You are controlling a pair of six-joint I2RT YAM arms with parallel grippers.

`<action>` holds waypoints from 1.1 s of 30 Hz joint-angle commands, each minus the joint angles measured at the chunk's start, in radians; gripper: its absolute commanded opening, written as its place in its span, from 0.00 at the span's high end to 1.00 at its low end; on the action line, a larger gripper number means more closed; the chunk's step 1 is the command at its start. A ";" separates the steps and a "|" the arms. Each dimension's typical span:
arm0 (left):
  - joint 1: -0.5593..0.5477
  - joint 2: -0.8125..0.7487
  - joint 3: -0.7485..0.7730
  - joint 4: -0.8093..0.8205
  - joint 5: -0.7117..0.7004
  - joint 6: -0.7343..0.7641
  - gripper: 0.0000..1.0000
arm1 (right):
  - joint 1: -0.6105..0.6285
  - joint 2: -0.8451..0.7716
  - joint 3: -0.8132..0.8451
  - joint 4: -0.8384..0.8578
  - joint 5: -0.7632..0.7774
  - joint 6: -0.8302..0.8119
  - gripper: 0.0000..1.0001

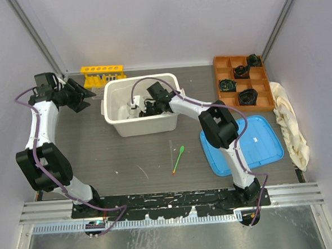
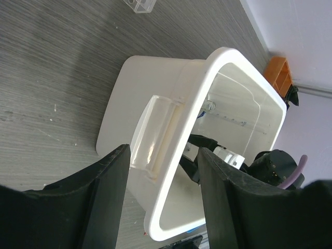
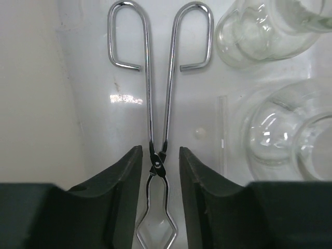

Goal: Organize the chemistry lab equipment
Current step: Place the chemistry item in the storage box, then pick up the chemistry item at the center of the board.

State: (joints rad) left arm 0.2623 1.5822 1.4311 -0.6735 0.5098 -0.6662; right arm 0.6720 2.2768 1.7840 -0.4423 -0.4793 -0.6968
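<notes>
Since the metal tongs [image 3: 158,104] lie flat on the floor of the white bin [image 1: 169,123], between the parted fingers of the right gripper [image 3: 159,153] with a gap on each side, nothing is judged to be held; their long axis runs away from the wrist, loop handles farthest. The left gripper [image 2: 163,150] is seen open and empty outside the bin, leaving the right arm nearer. No writing can be read.

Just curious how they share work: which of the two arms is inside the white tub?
The right one. The right gripper is inside the white tub, straddling the metal tongs; the left gripper hangs outside, by the tub's handle.
</notes>
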 commanded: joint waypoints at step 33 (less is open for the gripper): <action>-0.059 -0.099 0.022 0.017 -0.032 0.038 0.48 | -0.030 -0.444 0.400 -0.140 0.921 0.604 0.58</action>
State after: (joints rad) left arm 0.2111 1.5021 1.4322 -0.6731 0.4923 -0.6373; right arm 0.6456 1.9667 2.0651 -0.4572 0.1902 -0.3592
